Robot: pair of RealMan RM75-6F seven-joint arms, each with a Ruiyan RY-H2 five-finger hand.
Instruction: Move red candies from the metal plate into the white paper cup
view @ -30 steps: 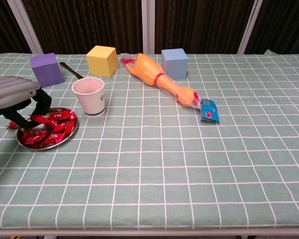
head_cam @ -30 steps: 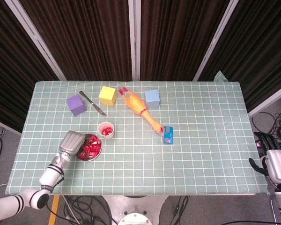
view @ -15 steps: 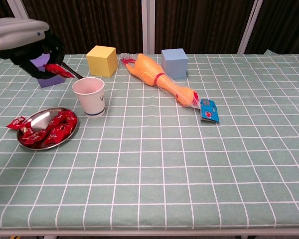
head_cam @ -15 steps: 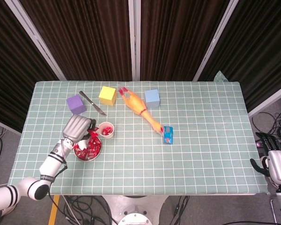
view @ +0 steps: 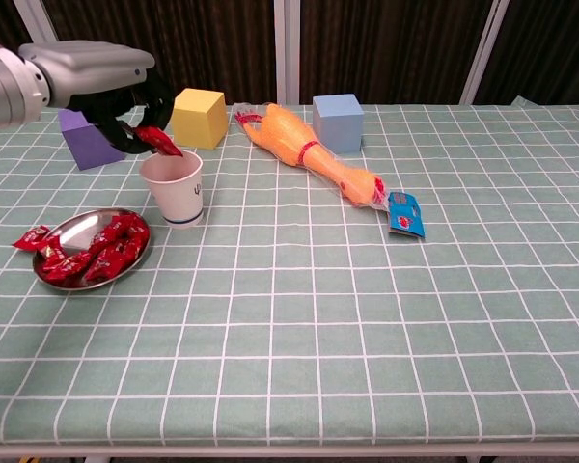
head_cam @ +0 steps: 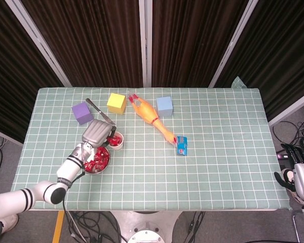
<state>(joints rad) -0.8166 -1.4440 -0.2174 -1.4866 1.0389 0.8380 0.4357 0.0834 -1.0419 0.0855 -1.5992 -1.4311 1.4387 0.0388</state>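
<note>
Near edge, left side: one metal plate (view: 44, 273) with a pile of red candies (view: 101, 253); can't count them exactly. One more wrapped candy (view: 29, 238) hangs over the plate's left rim onto the table (view: 367, 318).

Just behind the plate: one white paper cup (view: 173, 187), upright. Head view shows red inside it already.

Left hand (view: 125, 101) hovers just above the cup's rim, palm down, forearm coming in from the left. Fingers (view: 160, 95) curled down, pinching one red candy (view: 158, 142) right over the cup opening, not touching the rim as far as I can tell.

Right hand (head_cam: 300, 174) sits off the table's right edge, raised, far from everything. Its fingers point forward and hold nothing that shows; how far apart they are, can't tell.

Mid table: one small blue packet (view: 405, 213) touching the tip of one yellow rubber chicken (view: 309, 152), which lies diagonally.

Far row: one purple cube (view: 87, 138), one knife (head_cam: 100, 111), one yellow cube (view: 196, 117), one blue cube (view: 337, 122).

Table is covered in a green cloth with white grid. Dark curtains (head_cam: 91, 40) with pale vertical posts behind. Cables on the floor (head_cam: 300, 126) at right.
</note>
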